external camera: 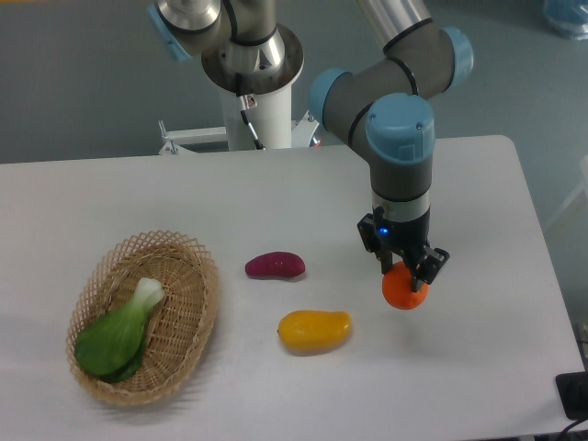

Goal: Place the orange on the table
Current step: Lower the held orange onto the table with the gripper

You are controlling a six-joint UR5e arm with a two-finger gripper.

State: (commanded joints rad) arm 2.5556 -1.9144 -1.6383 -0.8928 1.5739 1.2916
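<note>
Camera view, tool: the tool (407, 272) points straight down over the right half of the tabletop, dark fingers pinching the orange from both sides.

Orange: the orange (404, 290) sits right under the tool, its upper part hidden between the fingers, the lower round half showing bright below them.

Orange and tabletop: it hangs well above the tabletop (478, 367), clear of the surface.

Arm: grey links with blue caps rise directly above the tool, then bend back and to the left toward the white base column at the far edge of the tabletop.

Yellow fruit: the yellow fruit (315, 331) lies on its side to the left of the tool and a little nearer the camera, near the orange but apart from it.

Purple vegetable: the purple vegetable (275, 265) lies farther left of the tool, about level with the fingers, just beyond the yellow fruit and not touching it.

Basket: the basket (188, 276) stands well to the left of the tool, near the front left of the tabletop.

Greens: a leafy green (119, 335) with a pale white stem lies inside the basket, stem end pointing toward the tool side.
</note>
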